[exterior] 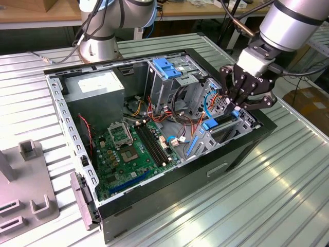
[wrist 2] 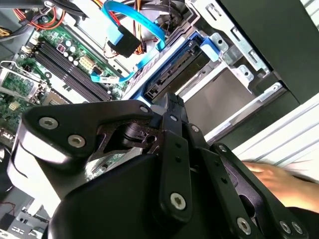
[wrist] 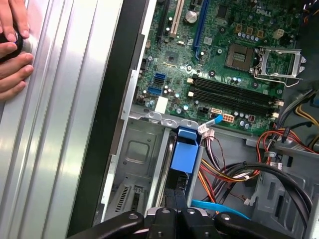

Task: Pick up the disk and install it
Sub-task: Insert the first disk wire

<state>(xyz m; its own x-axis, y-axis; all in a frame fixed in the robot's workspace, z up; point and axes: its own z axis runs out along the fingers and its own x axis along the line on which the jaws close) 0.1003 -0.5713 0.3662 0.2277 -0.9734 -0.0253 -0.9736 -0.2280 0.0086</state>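
Open case [exterior: 241,149] on the ribbed desk [exterior: 267,206], side panel off. In the exterior view the hand [exterior: 237,109] hung over the drive bay at the case's 3 o'clock edge. Its fingers were drawn narrow, tips together and holding nothing. The disk [exterior: 225,125] sat edge-up inside that bay, its blue rail showing in both wrist views [wrist 2: 172,74] [wrist: 183,157]. The fingertips stood at the disk's outer end; whether they touched it could not be told. The motherboard [exterior: 128,149] filled the case floor toward 7 o'clock. The power supply [exterior: 95,90] lay at 10 o'clock and the blue-handled cage [exterior: 167,69] at 12 o'clock. A blue cable [wrist 2: 134,20] looped above the bay. A person's fingers [wrist: 11,67] rested on the desk outside the case wall. A grey fixture [exterior: 25,190] stood on the desk at the exterior view's left.
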